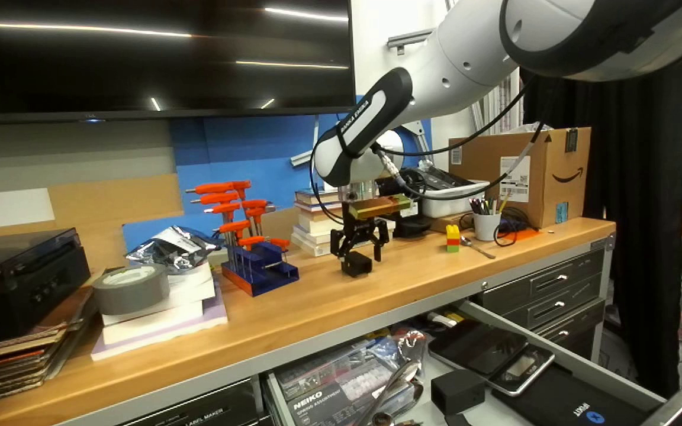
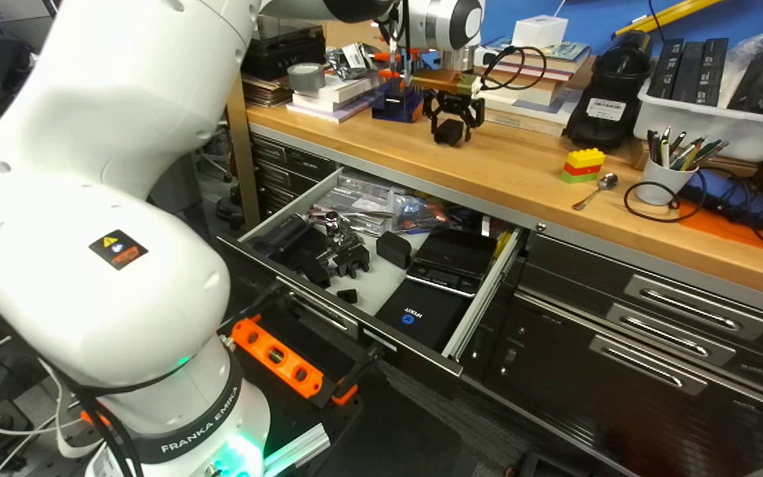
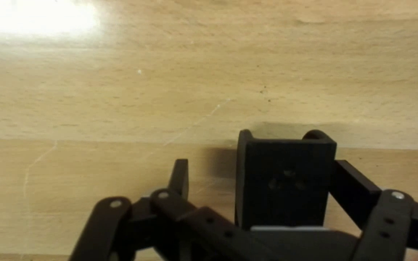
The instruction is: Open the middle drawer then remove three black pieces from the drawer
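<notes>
Plainly, the white arm (image 1: 453, 53) is extended from high over the wooden benchtop (image 2: 507, 169), and the gripper (image 3: 259, 165) is pointed straight down at it. The fingers (image 3: 355, 180) are spread apart on either side of a black block (image 3: 285, 188), set on the benchtop much nearer one finger than the other (whether that finger is touched cannot be told). A second black block (image 2: 393, 249) is contained in the pulled-out drawer (image 2: 381, 279), where a flat black item marked iFIXIT (image 2: 431, 319) and a boxed spring assortment (image 1: 329, 387) are also seen. Farther along, pens (image 2: 676, 149) are stood in a white cup (image 2: 666, 180), and black boxes (image 2: 689, 73) are held in a white tub (image 2: 706, 124).
</notes>
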You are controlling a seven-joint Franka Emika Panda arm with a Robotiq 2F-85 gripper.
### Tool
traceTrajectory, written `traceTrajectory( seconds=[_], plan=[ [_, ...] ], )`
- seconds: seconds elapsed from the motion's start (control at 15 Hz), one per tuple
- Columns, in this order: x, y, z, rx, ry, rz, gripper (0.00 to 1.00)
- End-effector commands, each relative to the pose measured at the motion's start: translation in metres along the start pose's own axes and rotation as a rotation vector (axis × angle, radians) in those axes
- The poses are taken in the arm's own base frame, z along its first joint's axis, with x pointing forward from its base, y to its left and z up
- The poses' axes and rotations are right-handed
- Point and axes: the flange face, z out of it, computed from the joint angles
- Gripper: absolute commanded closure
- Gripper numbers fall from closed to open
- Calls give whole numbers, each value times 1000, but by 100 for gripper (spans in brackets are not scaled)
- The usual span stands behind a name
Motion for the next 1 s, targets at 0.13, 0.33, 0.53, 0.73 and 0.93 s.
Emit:
traceTrajectory(
  seconds=[0.13, 0.33, 0.53, 0.73, 0.93],
  plan=[
    [-33, 1, -35, -37, -18, 12, 0],
    [-62, 4, -43, -33, -24, 54, 0],
    [-94, 11, -45, -29, -35, 154, 0],
    [-131, 19, -38, -36, -57, 333, 0],
    [-173, 21, -22, -48, -79, 501, 0]
  ],
)
